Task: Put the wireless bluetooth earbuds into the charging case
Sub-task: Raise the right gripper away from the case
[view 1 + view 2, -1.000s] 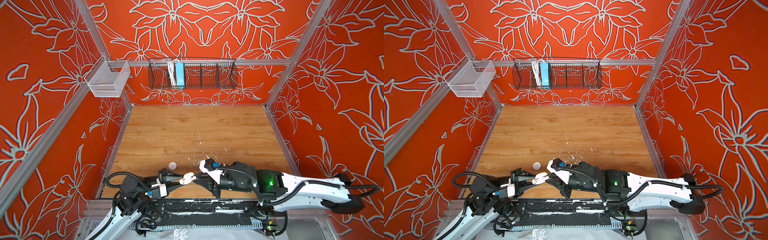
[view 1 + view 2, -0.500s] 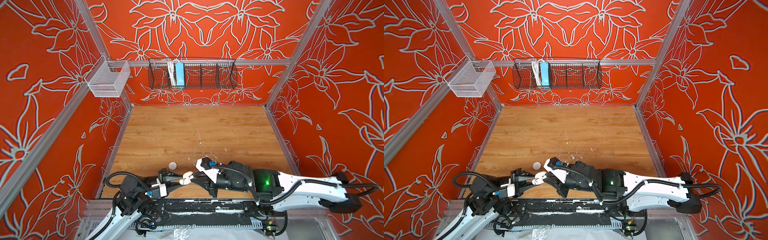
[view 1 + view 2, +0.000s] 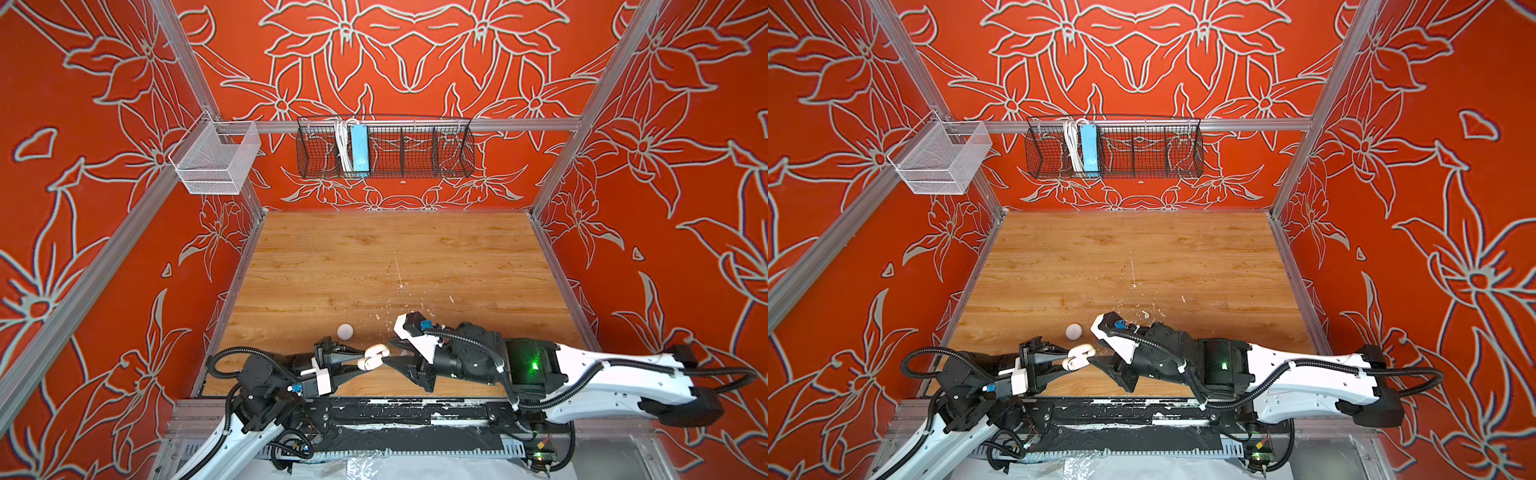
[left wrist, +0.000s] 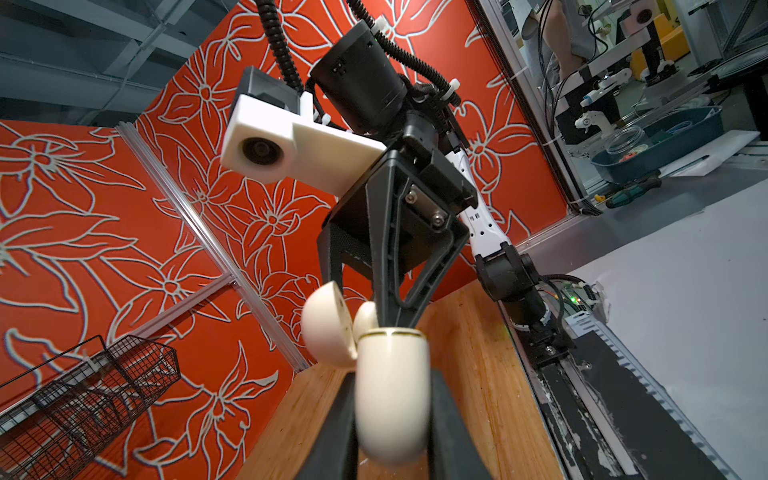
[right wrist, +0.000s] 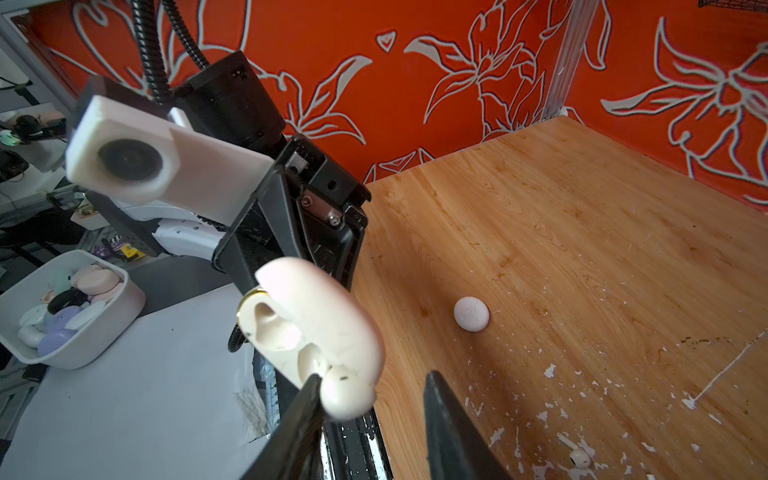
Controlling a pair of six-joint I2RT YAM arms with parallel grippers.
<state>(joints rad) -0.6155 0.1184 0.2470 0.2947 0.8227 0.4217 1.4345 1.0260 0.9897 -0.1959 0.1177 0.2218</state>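
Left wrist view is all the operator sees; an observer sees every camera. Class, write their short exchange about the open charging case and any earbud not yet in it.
Operator: I see the charging case only from outside. Is a socket free?
Observer: Yes. The right wrist view looks into it, and one socket is empty.
Operator: Is an earbud lying on the table?
Observer: One earbud lies on the wooden table, apart from a white disc.
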